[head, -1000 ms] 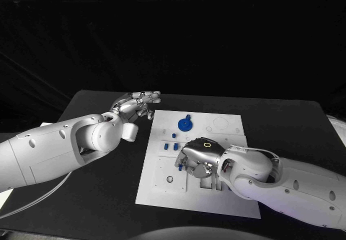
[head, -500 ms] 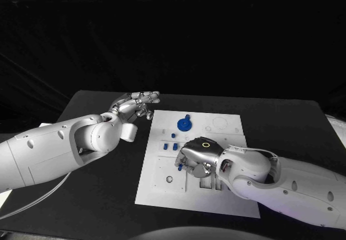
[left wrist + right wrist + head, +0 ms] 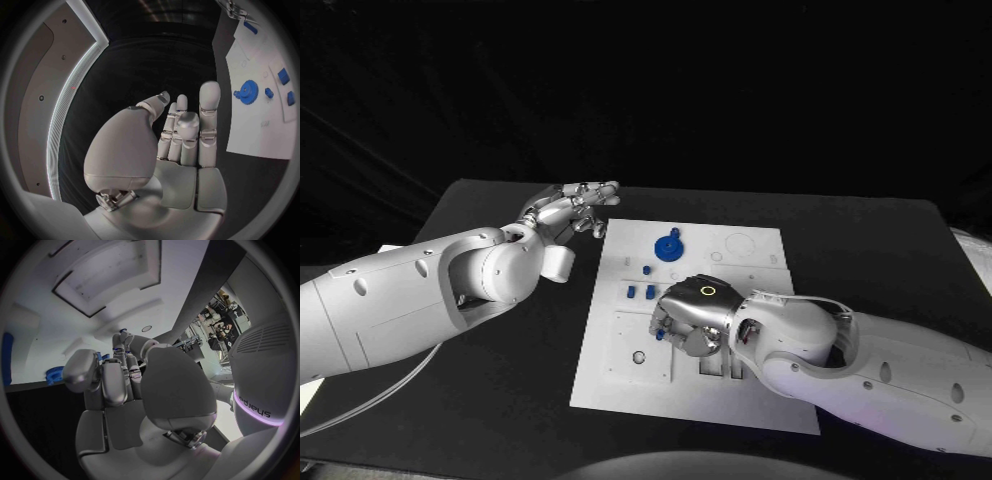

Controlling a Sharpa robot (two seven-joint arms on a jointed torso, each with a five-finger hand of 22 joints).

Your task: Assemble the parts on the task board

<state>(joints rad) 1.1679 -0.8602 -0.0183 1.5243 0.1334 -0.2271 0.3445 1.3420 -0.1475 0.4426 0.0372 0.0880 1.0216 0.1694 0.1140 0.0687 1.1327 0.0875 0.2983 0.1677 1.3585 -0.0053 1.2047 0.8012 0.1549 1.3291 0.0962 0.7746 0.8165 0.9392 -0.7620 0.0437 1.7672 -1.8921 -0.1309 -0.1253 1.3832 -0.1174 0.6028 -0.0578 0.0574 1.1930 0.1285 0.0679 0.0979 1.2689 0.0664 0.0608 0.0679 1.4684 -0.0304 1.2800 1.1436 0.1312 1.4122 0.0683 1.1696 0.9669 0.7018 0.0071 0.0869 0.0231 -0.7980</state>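
your left hand (image 3: 571, 212) hovered open at centre-left; your right hand (image 3: 692, 315) sat curled on the task board (image 3: 733, 400), grip unclear.

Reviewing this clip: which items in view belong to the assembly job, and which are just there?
Job:
task board
blue gear, lying flat on the board
small blue pieces on the board
right hand, over the board's middle

Just there:
left hand, beyond the board's far left corner, holding nothing
black table
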